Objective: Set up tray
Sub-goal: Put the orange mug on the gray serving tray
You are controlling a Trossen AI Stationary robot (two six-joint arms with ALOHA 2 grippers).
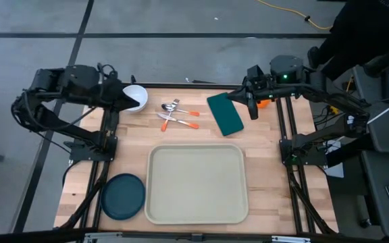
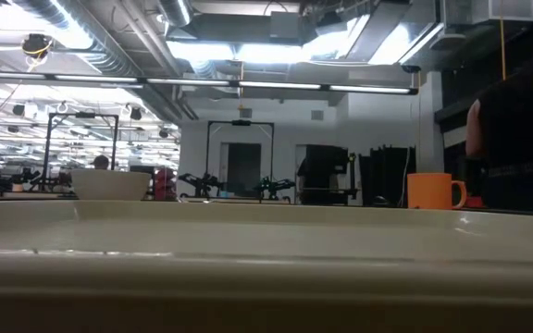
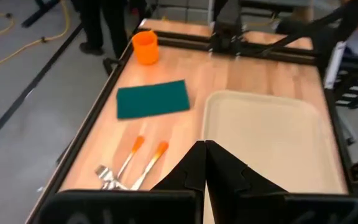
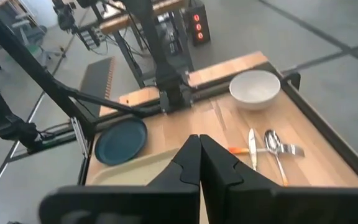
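The beige tray (image 1: 196, 183) lies flat at the table's near middle; its rim (image 2: 266, 268) fills the low view. A dark teal plate (image 1: 123, 196) sits to its left. At the far side are a white bowl (image 1: 135, 98), orange-handled cutlery (image 1: 177, 115), a dark green napkin (image 1: 224, 113) and an orange cup (image 1: 263, 103). My left gripper (image 3: 204, 146) is shut and hangs over the bowl at the far left. My right gripper (image 4: 199, 140) is shut and hangs above the table between napkin and cup.
Black frame rails run along the table's left and right edges. A person stands beyond the far right corner. A strip of bare wood (image 1: 194, 137) lies between the tray and the far row of items.
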